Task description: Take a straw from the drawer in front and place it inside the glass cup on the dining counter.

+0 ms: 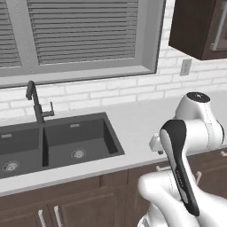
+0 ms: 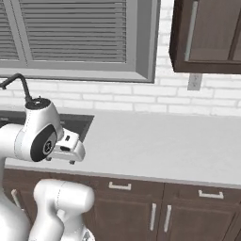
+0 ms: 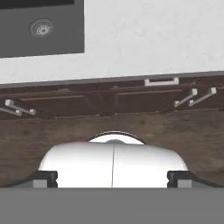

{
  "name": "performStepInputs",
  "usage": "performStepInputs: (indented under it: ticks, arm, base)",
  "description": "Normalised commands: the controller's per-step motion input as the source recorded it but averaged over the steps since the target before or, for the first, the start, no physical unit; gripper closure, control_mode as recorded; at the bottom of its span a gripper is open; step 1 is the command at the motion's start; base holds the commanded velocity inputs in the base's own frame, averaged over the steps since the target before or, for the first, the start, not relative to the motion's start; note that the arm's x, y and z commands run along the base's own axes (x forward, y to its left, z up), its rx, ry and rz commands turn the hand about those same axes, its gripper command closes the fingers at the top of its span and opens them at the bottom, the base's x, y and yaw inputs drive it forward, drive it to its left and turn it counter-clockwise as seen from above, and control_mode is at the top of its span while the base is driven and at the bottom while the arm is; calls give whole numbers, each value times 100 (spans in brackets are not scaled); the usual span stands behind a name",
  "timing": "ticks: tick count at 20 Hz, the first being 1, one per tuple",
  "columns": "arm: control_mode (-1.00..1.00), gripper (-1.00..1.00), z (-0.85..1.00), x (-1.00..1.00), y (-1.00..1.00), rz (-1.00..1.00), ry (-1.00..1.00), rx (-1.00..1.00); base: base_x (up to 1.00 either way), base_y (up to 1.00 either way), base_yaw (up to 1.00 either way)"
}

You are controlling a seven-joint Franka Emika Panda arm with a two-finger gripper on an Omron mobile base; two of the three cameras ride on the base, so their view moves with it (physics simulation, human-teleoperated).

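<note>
The drawer (image 2: pixel 123 187) sits shut under the white worktop, its short silver bar handle facing me; it also appears as the drawer (image 3: pixel 161 82) seen from above and as the drawer (image 1: pixel 139 170) beside the arm. My gripper (image 2: pixel 65 153) hangs over the worktop's front edge, just above and left of that drawer, pointing down. In the hand view the gripper (image 3: pixel 112 179) stands open, its fingertips (image 3: pixel 43 178) far apart with nothing between them. The straw, the glass cup and the dining counter are out of view.
A dark double sink (image 1: pixel 57 142) with a black faucet (image 1: pixel 37 104) lies to the left in the white worktop (image 2: pixel 164 141). A second drawer (image 2: pixel 210 194) is to the right. Taller cabinet doors (image 2: pixel 155 219) stand below. A wall cabinet (image 2: pixel 207 33) hangs at upper right.
</note>
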Motion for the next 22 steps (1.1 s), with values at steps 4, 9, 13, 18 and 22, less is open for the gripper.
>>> performStepInputs:
  ticks: [4,9,13,18,22]
  arm:
    - [100,-100,0,0,0,0,0,0]
    - [100,-100,0,0,0,0,0,0]
    - [100,-100,0,0,0,0,0,0]
    - [100,-100,0,0,0,0,0,0]
    - [100,-100,0,0,0,0,0,0]
  base:
    - [-50,42,-23]
    - [-20,55,-22]
    - [0,70,-29]
    - [0,53,-39]
    - [0,45,-43]
